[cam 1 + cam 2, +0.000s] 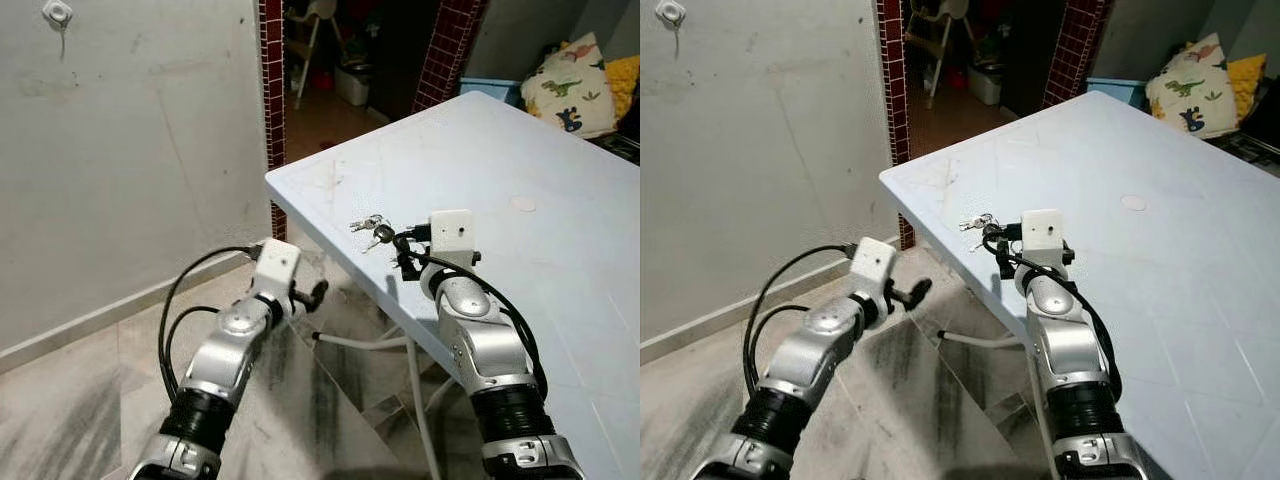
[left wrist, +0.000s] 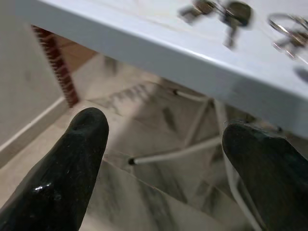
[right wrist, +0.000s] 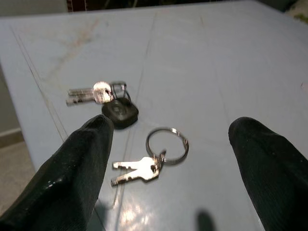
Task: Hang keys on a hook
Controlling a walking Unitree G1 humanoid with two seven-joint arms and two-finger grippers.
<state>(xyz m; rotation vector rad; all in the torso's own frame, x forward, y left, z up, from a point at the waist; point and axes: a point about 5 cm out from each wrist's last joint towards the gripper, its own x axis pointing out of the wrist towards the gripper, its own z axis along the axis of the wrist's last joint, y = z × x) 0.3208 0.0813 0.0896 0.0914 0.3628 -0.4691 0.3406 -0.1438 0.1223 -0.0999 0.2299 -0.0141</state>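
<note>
right gripper [image 3: 168,159]: fingers spread wide, empty, hovering low over keys at table's near corner; centre of left eye view.
keys [image 3: 149,159]: flat on pale blue table [image 1: 560,290], lower centre of right wrist view; two silver keys on a large split ring.
second bunch [image 3: 108,98]: upper left of right wrist view, just beyond the ring; silver keys plus small black fob; near first bunch, link between them not clear.
left gripper [image 2: 163,159]: fingers apart, empty, beside table edge, lower left of left eye view; pointing at edge of table, floor and white legs.
hook [image 1: 57,12]: small white fitting high on grey wall, top left corner of left eye view; well apart from table.
step: probably reach/pre-grasp, keys not yet lifted.
next move: likely lower right gripper, close on ring or key blades; flat metal on smooth top could slide; then carry to wall hook.
hard to tell: hook shape too small; keys blurred in left wrist view; whether both bunches belong together unclear.
</note>
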